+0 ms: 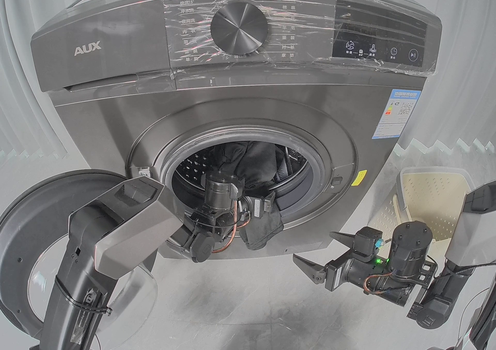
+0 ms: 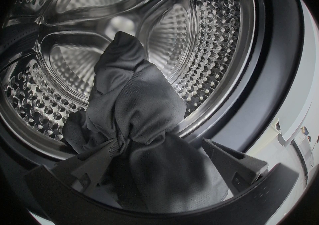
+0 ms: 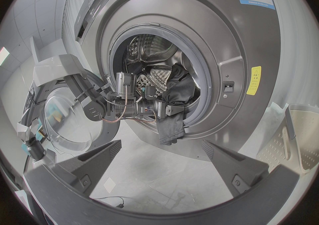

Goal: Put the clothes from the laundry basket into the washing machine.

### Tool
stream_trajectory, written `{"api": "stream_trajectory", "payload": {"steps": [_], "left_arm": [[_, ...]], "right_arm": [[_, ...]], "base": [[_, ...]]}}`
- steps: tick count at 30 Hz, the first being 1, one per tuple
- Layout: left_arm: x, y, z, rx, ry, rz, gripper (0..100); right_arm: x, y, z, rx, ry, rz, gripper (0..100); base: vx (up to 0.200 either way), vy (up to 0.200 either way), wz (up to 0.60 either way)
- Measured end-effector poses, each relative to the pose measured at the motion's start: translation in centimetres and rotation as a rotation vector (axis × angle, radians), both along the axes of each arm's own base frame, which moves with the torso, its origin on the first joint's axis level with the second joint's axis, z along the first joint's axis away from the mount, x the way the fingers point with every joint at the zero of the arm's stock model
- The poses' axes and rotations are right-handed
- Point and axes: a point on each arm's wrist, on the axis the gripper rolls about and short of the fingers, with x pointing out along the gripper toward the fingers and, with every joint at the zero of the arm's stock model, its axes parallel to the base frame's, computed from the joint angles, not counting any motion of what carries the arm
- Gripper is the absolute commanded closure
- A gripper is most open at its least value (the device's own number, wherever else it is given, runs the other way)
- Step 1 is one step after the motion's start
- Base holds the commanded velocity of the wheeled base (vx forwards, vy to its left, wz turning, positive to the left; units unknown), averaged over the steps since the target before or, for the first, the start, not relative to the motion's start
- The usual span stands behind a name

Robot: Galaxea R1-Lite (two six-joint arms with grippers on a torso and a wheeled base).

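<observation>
Closest to me, my right end effector (image 1: 313,247) hangs over the grey floor (image 1: 248,299) in front of the machine, its two dark fingers spread wide with nothing between them. Just beyond it, against the machine's right front corner, stands a cream perforated laundry basket (image 1: 434,196); from here I cannot tell what it holds.

Farther in, my left end effector (image 2: 159,141) sits at the mouth of the silver front-loading washing machine (image 1: 119,118). Its fingers (image 2: 96,162) are also parted, not clamped. A dark grey garment (image 2: 143,102) lies bunched between them, touching one finger. Part of the cloth hangs out over the lower lip of the door opening toward the floor, and the rest rises in a knot into the opening.

The round glass door (image 1: 31,222) is swung fully open on the machine's left side.

Behind the garment is the shiny perforated steel drum (image 2: 206,36). Farthest up on the machine, a round dial (image 1: 238,28) sits in the centre of the control panel under clear plastic film.
</observation>
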Motion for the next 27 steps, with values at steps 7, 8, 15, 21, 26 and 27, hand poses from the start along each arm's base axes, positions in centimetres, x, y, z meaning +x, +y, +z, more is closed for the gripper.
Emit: {"api": "stream_trajectory", "payload": {"steps": [7,8,15,21,26,27], "left_arm": [[0.3,0.3,-1.3,0.015,0.016,0.007,100],[0.3,0.3,-1.4,0.017,0.017,0.006,100],[0.7,0.3,-1.5,0.013,0.009,0.01,100],[2.0,0.9,-0.2,-0.022,-0.051,0.047,100],[4.1,1.5,2.8,-0.096,-0.18,0.122,100],[4.5,1.7,3.3,-0.108,-0.202,0.137,100]], "right_arm": [[0.0,0.0,-0.1,-0.003,0.003,0.0,0],[0.0,0.0,-0.1,-0.003,0.003,0.0,0],[0.0,0.0,-0.1,-0.002,0.002,0.0,0],[0.0,0.0,0.0,-0.001,0.002,0.0,0],[0.0,0.0,0.0,-0.001,0.002,0.0,0],[0.0,0.0,0.0,0.0,0.002,0.0,0]], "base": [[0.0,0.0,0.0],[0.0,0.0,0.0],[0.0,0.0,0.0],[0.0,0.0,0.0],[0.0,0.0,0.0],[0.0,0.0,0.0]]}}
